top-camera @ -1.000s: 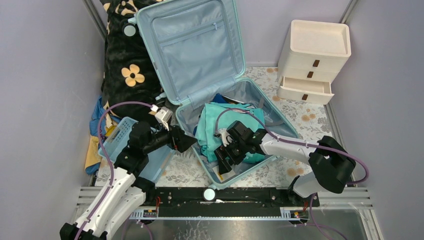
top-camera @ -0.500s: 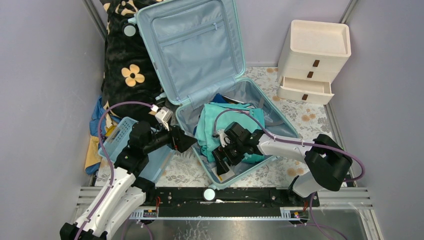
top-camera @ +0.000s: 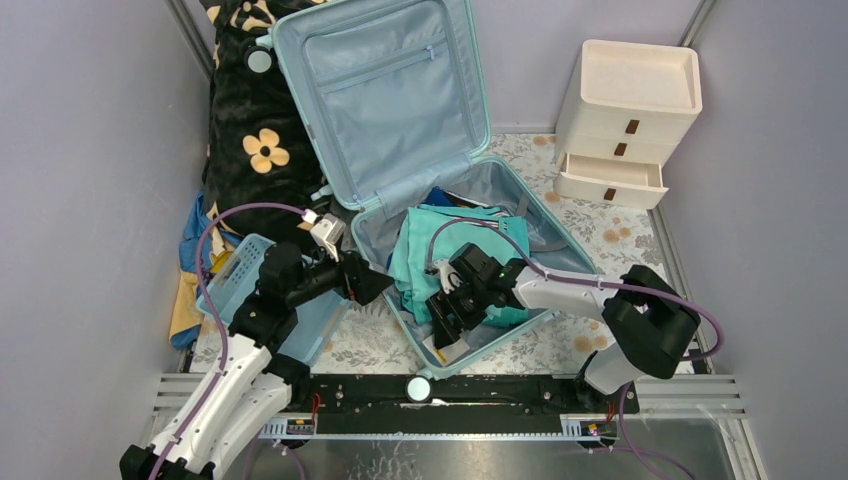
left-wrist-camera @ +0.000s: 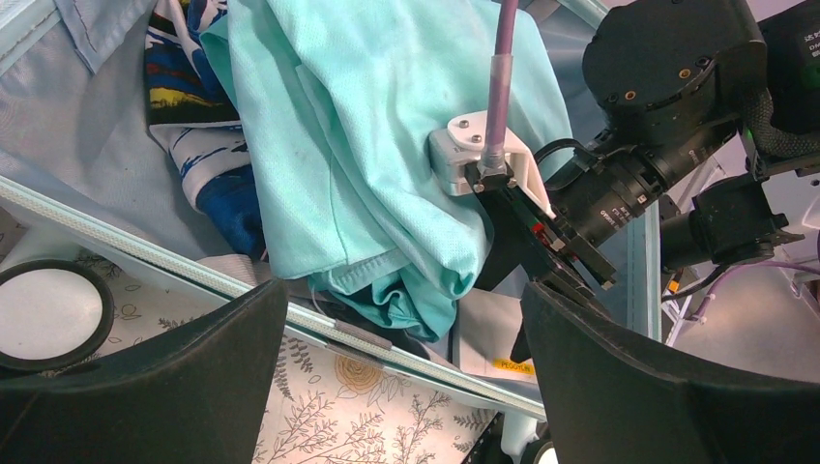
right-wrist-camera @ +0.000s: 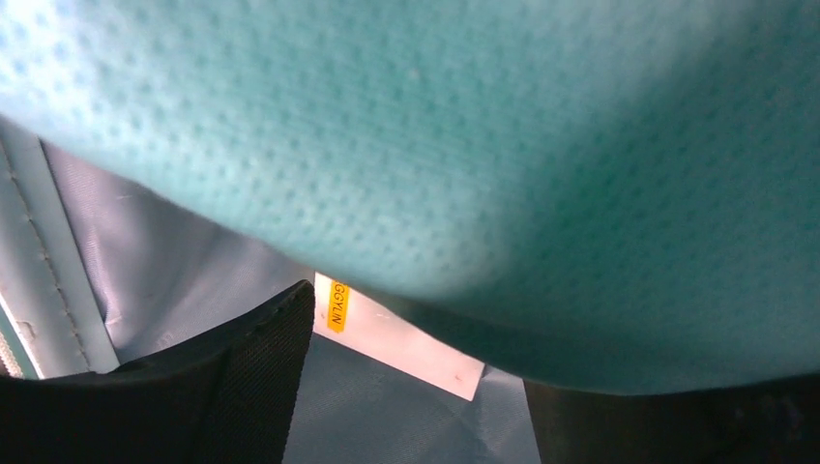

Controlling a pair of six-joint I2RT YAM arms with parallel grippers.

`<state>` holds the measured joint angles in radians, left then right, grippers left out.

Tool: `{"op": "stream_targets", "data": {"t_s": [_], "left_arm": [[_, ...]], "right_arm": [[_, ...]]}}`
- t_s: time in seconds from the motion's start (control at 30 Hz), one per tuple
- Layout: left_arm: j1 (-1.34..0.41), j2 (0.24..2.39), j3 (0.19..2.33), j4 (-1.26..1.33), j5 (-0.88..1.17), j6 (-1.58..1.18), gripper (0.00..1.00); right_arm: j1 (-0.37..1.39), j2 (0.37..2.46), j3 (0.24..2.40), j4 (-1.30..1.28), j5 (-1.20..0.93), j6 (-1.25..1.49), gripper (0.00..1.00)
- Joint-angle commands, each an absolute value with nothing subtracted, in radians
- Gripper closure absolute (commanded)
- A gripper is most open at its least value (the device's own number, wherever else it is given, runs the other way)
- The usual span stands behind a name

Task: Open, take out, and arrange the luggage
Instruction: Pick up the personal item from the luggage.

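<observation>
Luggage (top-camera: 385,100) lies open mid-bench. The right end effector (top-camera: 447,328), jaws apart and gripping nothing, is nearer, hovering low over the teal cloth (top-camera: 425,245), which runs toward 12 o'clock. The left end effector (top-camera: 368,283), at 9 o'clock, is wide open and empty.

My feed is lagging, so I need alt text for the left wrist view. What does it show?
A crumpled teal mesh garment lies heaped in the open pale aqua hard-shell suitcase, with the right gripper against it at the view's right. The left gripper hangs open in the foreground above the suitcase rim and a floral table cover.
</observation>
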<state>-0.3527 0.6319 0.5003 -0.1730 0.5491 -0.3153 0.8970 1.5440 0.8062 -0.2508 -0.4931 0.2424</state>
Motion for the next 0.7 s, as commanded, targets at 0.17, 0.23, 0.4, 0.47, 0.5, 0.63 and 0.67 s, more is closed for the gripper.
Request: {"op": "stream_targets", "data": {"t_s": [0.17, 0.23, 0.4, 0.47, 0.5, 0.63, 0.67], "left_arm": [[-0.353, 0.665, 0.509, -0.115, 0.557, -0.287, 0.02], [-0.354, 0.673, 0.514, -0.114, 0.562, -0.283, 0.02], [-0.354, 0.678, 0.518, -0.114, 0.562, -0.286, 0.02], [-0.354, 0.675, 0.515, -0.111, 0.558, -0.293, 0.02], [-0.354, 0.674, 0.512, -0.105, 0.558, -0.298, 0.02], [-0.353, 0.674, 0.505, -0.079, 0.557, -0.314, 0.02], [-0.354, 0.676, 0.505, -0.078, 0.556, -0.316, 0.02]], "right_arm": [[0.893, 1.456, 0.758, -0.211, -0.653, 0.259, 0.32], [0.893, 1.441, 0.759, -0.197, -0.662, 0.254, 0.34], [0.891, 1.392, 0.763, -0.174, -0.687, 0.251, 0.38], [0.891, 1.362, 0.755, -0.162, -0.699, 0.250, 0.40], [0.891, 1.352, 0.751, -0.160, -0.700, 0.248, 0.41], [0.891, 1.349, 0.739, -0.153, -0.711, 0.245, 0.47], [0.891, 1.348, 0.739, -0.148, -0.721, 0.246, 0.50]]}}
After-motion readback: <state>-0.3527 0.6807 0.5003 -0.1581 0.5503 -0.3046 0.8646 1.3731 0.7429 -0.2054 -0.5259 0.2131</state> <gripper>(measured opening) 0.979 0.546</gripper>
